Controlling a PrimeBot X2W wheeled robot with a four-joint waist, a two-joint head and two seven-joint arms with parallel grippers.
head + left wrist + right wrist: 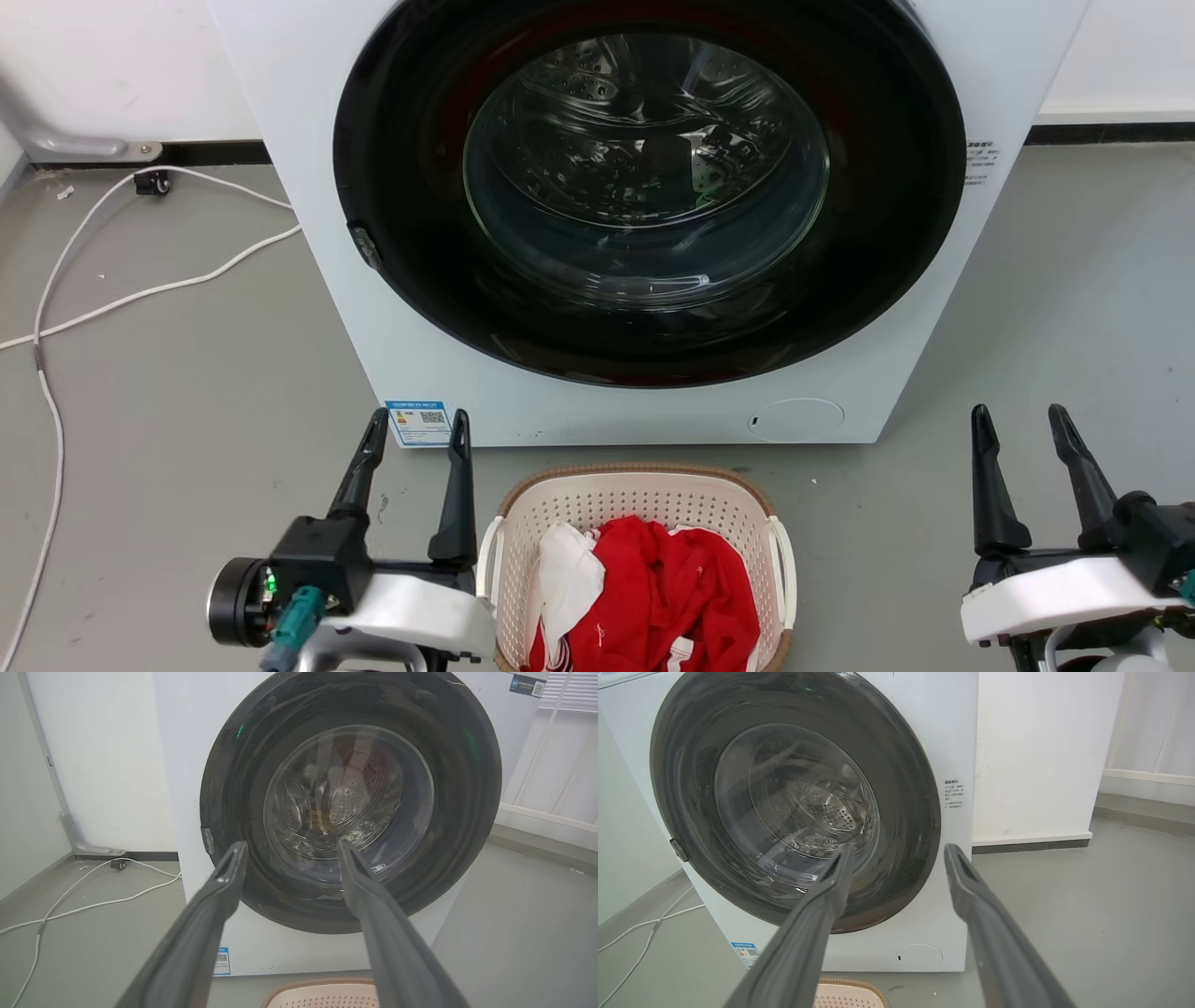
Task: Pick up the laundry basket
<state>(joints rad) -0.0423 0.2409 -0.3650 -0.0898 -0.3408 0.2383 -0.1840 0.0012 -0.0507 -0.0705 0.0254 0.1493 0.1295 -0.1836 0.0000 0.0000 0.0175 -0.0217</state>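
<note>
Head view: laundry basket [644, 499] upright on the floor, just in front of the washing machine [420, 364], holding red clothes [672, 597]. Its handles face left and right; near end cropped, so long axis unclear. Left pincer [418, 417] is beside the left handle, right pincer [1018, 411] well apart, both spread open and empty. Left wrist view: left pincer [292, 843] open, basket rim [322, 983] below. Right wrist view: right pincer [901, 848] open, basket [850, 994] at bottom edge.

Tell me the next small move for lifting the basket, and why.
Probably swing the right gripper inward toward the right handle of the laundry basket. Both sets of jaws stand open and empty; the left gripper sits close beside the left handle, but the right one is far off to the side.
</note>
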